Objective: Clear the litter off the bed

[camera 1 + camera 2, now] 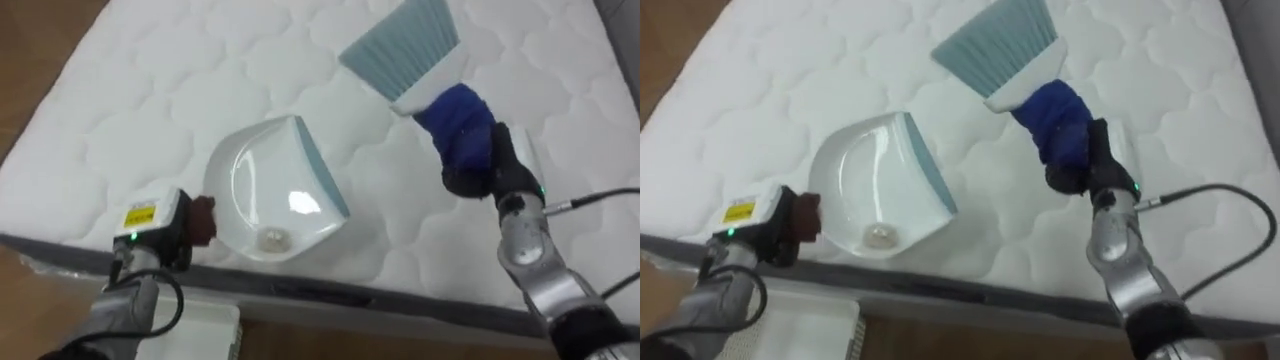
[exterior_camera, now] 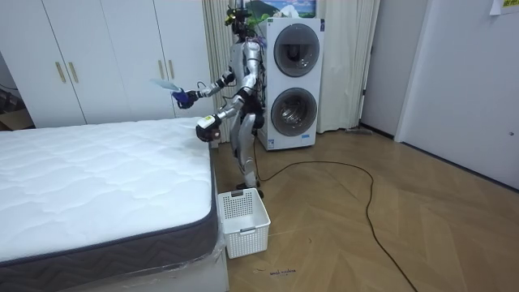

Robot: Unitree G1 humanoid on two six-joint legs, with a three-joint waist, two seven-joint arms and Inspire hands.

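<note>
A white dustpan (image 1: pixel 270 190) with a grey-blue lip is held just above the white quilted mattress (image 1: pixel 150 110) near its front edge. A small scrap (image 1: pixel 270 238) lies inside the pan. My left hand (image 1: pixel 165 232) is shut on the pan's dark red handle (image 1: pixel 203 220) at the pan's left. To the right, my right hand (image 1: pixel 472 165) is shut on the blue handle of a brush (image 1: pixel 455 118). Its pale blue bristles (image 1: pixel 400 45) are raised above the mattress and point away from me. In the room view I stand at the bed's side holding the brush (image 2: pixel 166 83) up.
A white plastic basket (image 2: pixel 242 221) stands on the wooden floor by the bed's corner. Behind me are two stacked washing machines (image 2: pixel 292 81), and white wardrobes (image 2: pixel 105 57) line the wall. The mattress edge (image 1: pixel 330 290) runs just in front of me.
</note>
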